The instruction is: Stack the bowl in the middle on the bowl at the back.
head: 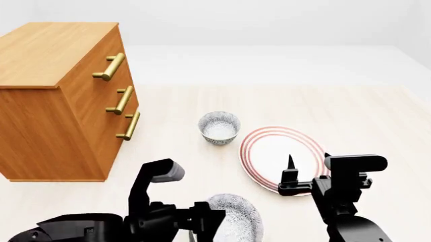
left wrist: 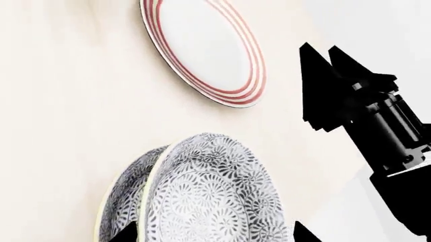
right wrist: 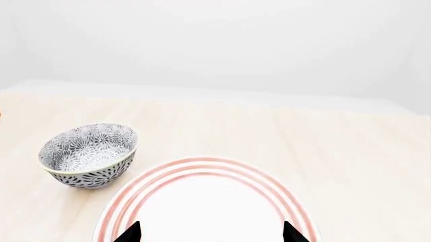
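Nearest the left wrist camera, the bowl in the middle is seen between the two fingertips of the left tool; whether it is gripped cannot be told. A second speckled bowl is partly hidden just behind it, and the red-ringed plate lies beyond.

From the head, the bowl at the back is seen towards the far edge of the desk, near a wooden dresser. The right tool is held wide over the plate.

From the right wrist, the plate and the bowl at the back are shown near each other, not touching.
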